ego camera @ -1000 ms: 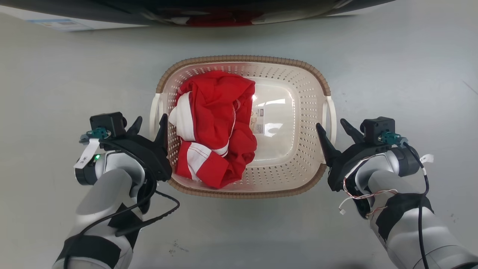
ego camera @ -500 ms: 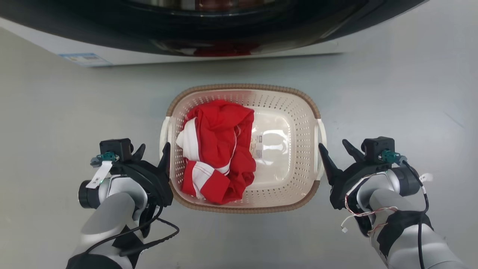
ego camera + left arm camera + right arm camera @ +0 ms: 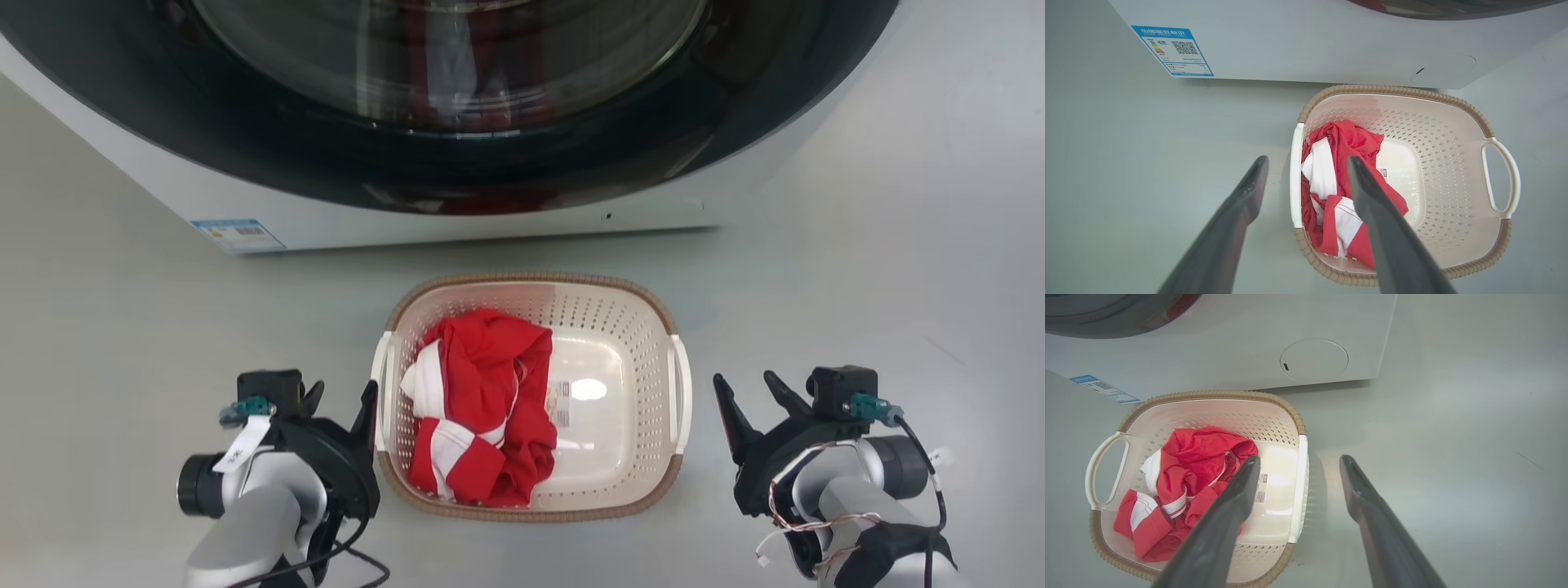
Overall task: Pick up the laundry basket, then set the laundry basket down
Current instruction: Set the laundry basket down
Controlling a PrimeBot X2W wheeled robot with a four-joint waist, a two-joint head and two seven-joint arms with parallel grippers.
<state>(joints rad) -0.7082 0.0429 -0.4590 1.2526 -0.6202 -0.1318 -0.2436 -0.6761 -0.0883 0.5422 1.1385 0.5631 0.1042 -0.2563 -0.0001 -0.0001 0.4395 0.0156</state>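
The laundry basket (image 3: 620,343) stands on the grey floor just in front of a washing machine, cream with a brown rim and white loop handles. A red and white garment (image 3: 482,400) lies in its left half, and a small label shows on the bottom. My left gripper (image 3: 344,388) is open, its inner finger beside the left handle (image 3: 380,384). My right gripper (image 3: 744,380) is open, a short gap off the right handle (image 3: 680,384). In the left wrist view the open left gripper (image 3: 1307,161) frames the basket's (image 3: 1445,163) near handle. The right wrist view has the right gripper (image 3: 1299,458) framing the other handle of the basket (image 3: 1208,394).
The washing machine (image 3: 408,220) with its dark round door (image 3: 490,122) rises right behind the basket, a blue energy label (image 3: 237,235) at its lower left. Bare grey floor (image 3: 898,286) spreads to both sides and in front.
The head camera has pulled back and up, so the basket looks smaller and more of the washing machine shows. Both grippers stay open; the right one now sits farther from its handle.
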